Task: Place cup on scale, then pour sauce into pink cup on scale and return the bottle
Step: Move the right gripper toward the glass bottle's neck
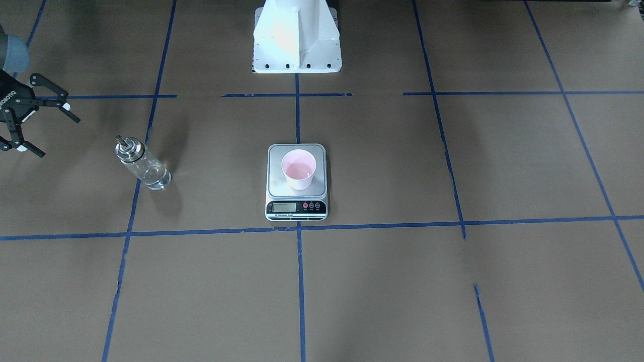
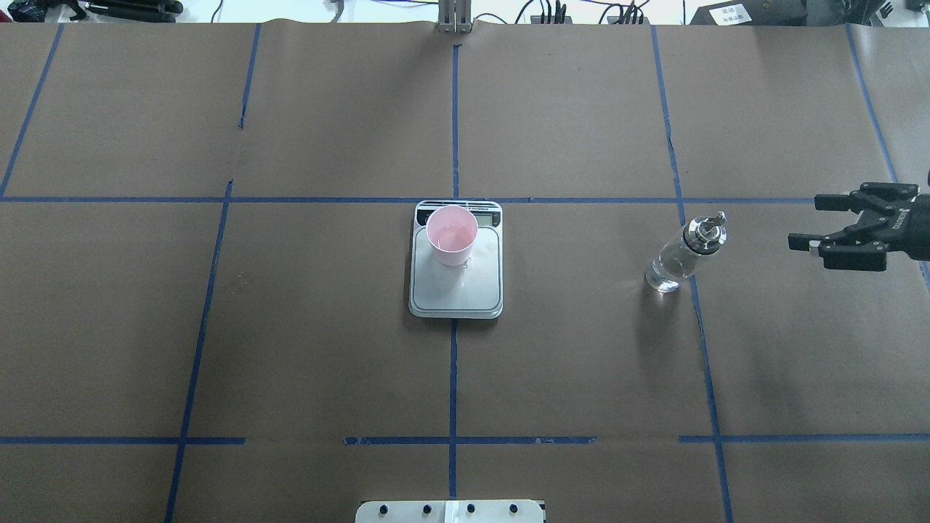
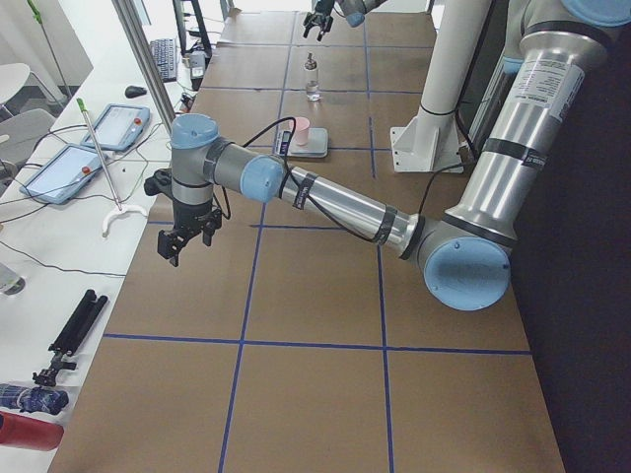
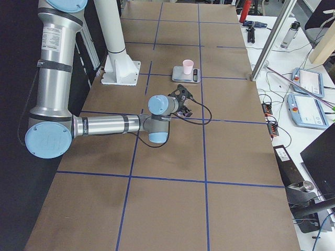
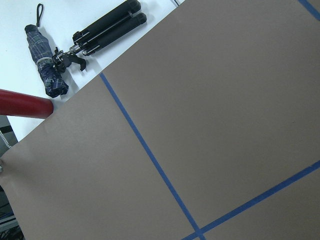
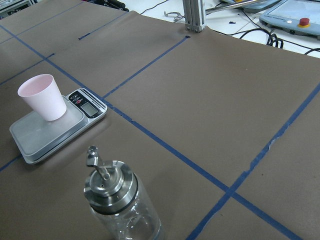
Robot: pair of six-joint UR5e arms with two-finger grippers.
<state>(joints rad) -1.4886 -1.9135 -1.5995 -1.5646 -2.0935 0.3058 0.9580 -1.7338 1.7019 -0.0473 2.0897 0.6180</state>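
Trainee: Cup (image 2: 452,234) is already on the scale (image 2: 456,290), standing upright toward the display end of the platform rather than at its centre. So what is the step now?

Operator: Either the bottle (image 2: 679,258) is to be grasped, or the pour is done. It stands upright on the bench (image 2: 290,327), well apart from the scale on the robot's right side, just beside a blue tape line (image 2: 703,349). A faint sheen shows inside the cup, but I cannot tell whether that is the sauce.

Trainee: And the right gripper (image 2: 805,220)?

Operator: Its jaws are spread wide, holding nothing and touching nothing. It hangs near the bottle on the side away from the scale, with a clear gap between them.

Trainee: If the pour is yet to come, how should it go in?

Operator: I would approach level, with the fingers either side of the glass body below the silver cap (image 6: 107,182), and close gently, since smooth glass may slip. I would carry the bottle upright and bring the thin spout over the rim before tilting. The tilt should be slow, because the cup looks light and a nudge could tip it.

Trainee: What about the left gripper (image 3: 182,241)?

Operator: It hangs over the bench's far left end, well away from everything. Only the side view shows it, and its jaws stand open.
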